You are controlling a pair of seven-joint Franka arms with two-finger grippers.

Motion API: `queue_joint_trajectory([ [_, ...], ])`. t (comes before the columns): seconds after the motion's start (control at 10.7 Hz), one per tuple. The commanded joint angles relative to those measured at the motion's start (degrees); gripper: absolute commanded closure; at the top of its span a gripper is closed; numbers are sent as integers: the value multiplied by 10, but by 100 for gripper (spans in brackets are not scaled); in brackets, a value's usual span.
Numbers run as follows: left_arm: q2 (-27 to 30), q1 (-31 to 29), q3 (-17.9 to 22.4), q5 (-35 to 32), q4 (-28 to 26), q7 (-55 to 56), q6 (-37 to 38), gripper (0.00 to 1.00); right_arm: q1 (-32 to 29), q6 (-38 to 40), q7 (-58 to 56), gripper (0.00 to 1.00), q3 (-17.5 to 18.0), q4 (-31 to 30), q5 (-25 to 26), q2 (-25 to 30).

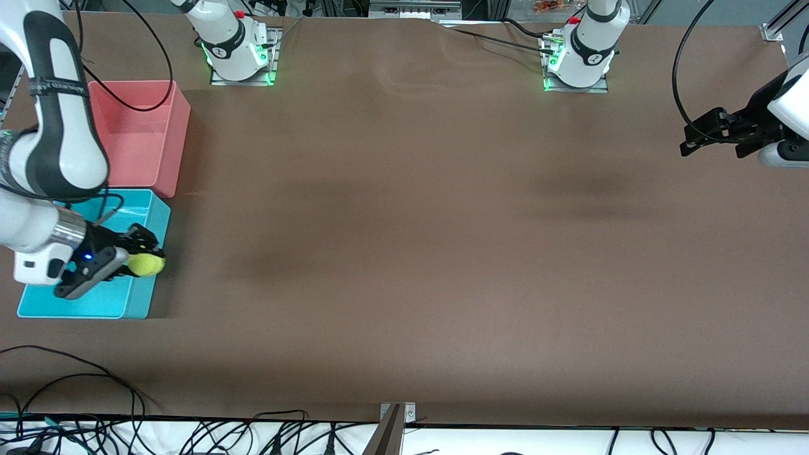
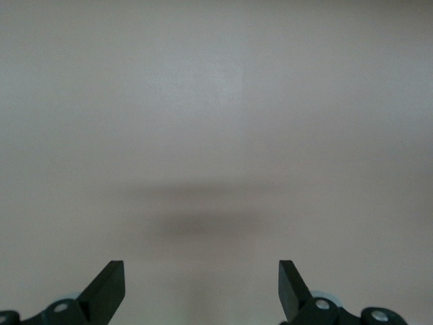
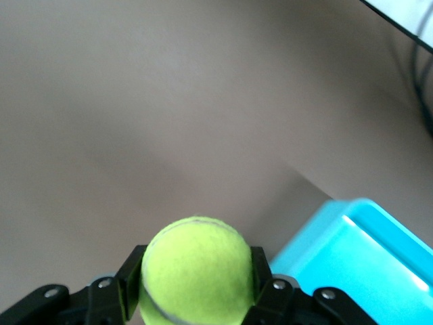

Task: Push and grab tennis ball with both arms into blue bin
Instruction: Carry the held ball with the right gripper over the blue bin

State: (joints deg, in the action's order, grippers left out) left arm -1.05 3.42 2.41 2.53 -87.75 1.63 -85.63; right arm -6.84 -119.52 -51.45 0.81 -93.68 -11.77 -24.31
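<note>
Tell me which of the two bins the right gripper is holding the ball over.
The blue bin, the one nearer the front camera. The right gripper grips the tennis ball over its rim; the pink bin beside it sits farther from the camera.

Both arms are glossy white shells with dark grey bands at the joints. The right arm (image 1: 44, 126), at the frame's left edge, carries small dark lettering on its grey band, a silver wrist ring, and a black gripper (image 1: 129, 256) with a blue light on its grey housing. Black cables loop from each arm. The round white bases at the top of the frame sit on metal plates lit green. The left gripper (image 1: 698, 136), at the right edge, is black and angular.
</note>
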Motion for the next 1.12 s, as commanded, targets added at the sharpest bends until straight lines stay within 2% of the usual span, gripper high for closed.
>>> queue_joint_trajectory([
  [0.0,-7,3,0,-13,20,-4,14,0,-59,1,-112,65,2,-65,24,47],
  [0.37,-7,3,0,-13,19,-4,14,0,-85,-5,-222,65,-33,-112,20,52],
  [0.66,-7,4,0,-14,20,-4,14,0,-108,-16,-251,64,-37,-127,21,33],
  [0.84,-8,4,-12,-15,20,-4,14,0,-111,-61,-287,64,-37,-167,21,25],
  [1.03,-7,4,-14,-15,20,-4,14,0,-112,-78,-307,64,-38,-168,23,1],
])
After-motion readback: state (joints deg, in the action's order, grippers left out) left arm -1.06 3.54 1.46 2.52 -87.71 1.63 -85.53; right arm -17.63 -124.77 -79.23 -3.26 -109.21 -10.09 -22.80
